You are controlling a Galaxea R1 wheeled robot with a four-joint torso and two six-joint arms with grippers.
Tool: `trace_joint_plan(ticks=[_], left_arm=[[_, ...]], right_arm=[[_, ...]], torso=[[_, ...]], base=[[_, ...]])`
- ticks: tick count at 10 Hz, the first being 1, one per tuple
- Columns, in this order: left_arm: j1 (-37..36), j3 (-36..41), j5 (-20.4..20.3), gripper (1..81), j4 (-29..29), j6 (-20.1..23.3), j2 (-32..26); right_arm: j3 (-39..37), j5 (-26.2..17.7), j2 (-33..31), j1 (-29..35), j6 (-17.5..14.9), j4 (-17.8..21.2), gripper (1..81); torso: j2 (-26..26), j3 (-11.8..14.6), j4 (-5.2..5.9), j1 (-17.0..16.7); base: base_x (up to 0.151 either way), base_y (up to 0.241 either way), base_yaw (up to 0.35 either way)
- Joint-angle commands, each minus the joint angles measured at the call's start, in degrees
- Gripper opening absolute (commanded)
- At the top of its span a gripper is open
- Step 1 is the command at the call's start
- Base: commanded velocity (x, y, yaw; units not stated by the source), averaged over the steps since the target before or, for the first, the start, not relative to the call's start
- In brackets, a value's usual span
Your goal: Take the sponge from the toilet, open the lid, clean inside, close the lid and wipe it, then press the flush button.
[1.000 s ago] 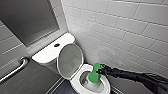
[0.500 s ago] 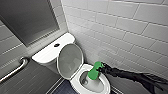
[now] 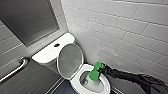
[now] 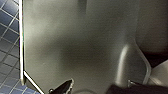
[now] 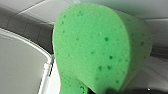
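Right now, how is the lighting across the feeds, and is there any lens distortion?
Head view: evenly lit, tile lines run slanted under the wide lens, sponge bright green over the toilet bowl. Left wrist view: dim, grey, shadowed. Right wrist view: sponge well lit, very close.

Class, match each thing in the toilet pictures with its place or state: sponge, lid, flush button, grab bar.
Things:
1 sponge
2 lid
3 flush button
4 grab bar

Places or states:
A in the middle of the tank top
B held by the right tool at the bowl
C off to the left of the tank top
D raised upright

Pairs: 1-B, 2-D, 3-A, 4-C
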Motion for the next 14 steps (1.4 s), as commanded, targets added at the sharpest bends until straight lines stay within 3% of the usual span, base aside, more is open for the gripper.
trace_joint_plan(ticks=[1, 2, 3, 4, 5, 6, 7, 14], left_arm=[[0.8, 0.1, 4.5, 81.1, -0.6, 0.2, -0.8], [0.8, 0.1, 4.6, 81.1, -0.5, 0.3, -0.7], [0.8, 0.1, 4.6, 81.1, -0.3, 0.3, -0.6], [0.8, 0.2, 4.7, 81.1, -0.2, 0.3, -0.6], [0.8, 0.1, 4.8, 81.1, -0.3, 0.3, -0.6], [0.8, 0.1, 4.8, 81.1, -0.2, 0.3, -0.6], [0.8, 0.2, 4.8, 81.1, -0.2, 0.3, -0.6], [0.9, -0.2, 4.9, 81.1, 0.0, 0.5, 0.9]], right_arm=[[-2.3, 2.2, 1.2, 8.1, 2.0, 1.5, 1.0], [-2.1, 2.1, 1.1, 8.2, 1.9, 1.2, 1.0], [-1.5, 2.1, 0.9, 8.3, 1.9, 0.9, 1.0], [-1.2, 2.1, 0.7, 8.1, 1.9, 0.8, 1.0], [-0.8, 2.1, 0.5, 8.0, 1.8, 0.7, 1.0], [-0.7, 2.1, 0.4, 7.8, 1.8, 0.6, 1.0], [-0.4, 2.2, 0.2, 7.7, 1.8, 0.7, 1.0], [-2.1, 3.1, -3.6, 1.0, 4.1, 1.1, 1.0]], torso=[[0.0, 0.0, 0.0, 0.0], [0.0, 0.0, 0.0, 0.0], [-5.7, 0.0, 0.0, 3.7], [-0.1, 0.0, 0.0, 0.0], [-0.5, 0.0, 0.0, 0.3], [-0.7, -3.2, 0.0, 0.4], [-0.9, -0.4, 0.0, 0.5], [-0.9, -1.0, 0.0, 0.5]], base=[[0.0, 0.0, 0.0], [0.0, 0.0, 0.0], [0.0, 0.0, 0.0], [0.0, 0.0, 0.0], [0.0, 0.0, 0.0], [0.0, 0.0, 0.0], [0.0, 0.0, 0.0], [0.0, 0.0, 0.0]])
